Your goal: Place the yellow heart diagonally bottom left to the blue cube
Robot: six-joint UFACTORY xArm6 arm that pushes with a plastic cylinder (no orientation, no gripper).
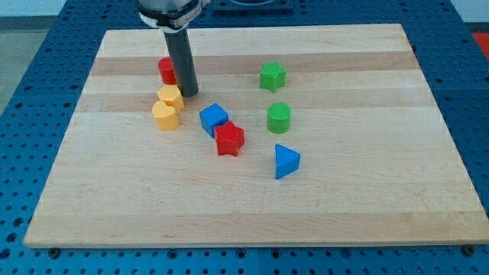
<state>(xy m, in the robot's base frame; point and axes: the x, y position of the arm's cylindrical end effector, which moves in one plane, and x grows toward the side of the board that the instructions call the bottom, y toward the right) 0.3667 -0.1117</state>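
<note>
Board point(252, 198) of pale wood carries everything, and my tip point(189, 94) stands on it toward the view's top left. It is a plain rod, with no fingers to spread or press. Blue cube point(214, 119) lies to the tip's lower right, red star point(229, 140) touching it beyond. Yellow heart point(164, 116) sits just below-left of the tip, a second yellow block point(170, 97) immediately left of the tip. Red block point(166, 70) peeks out up-left, partly hidden by the rod
</note>
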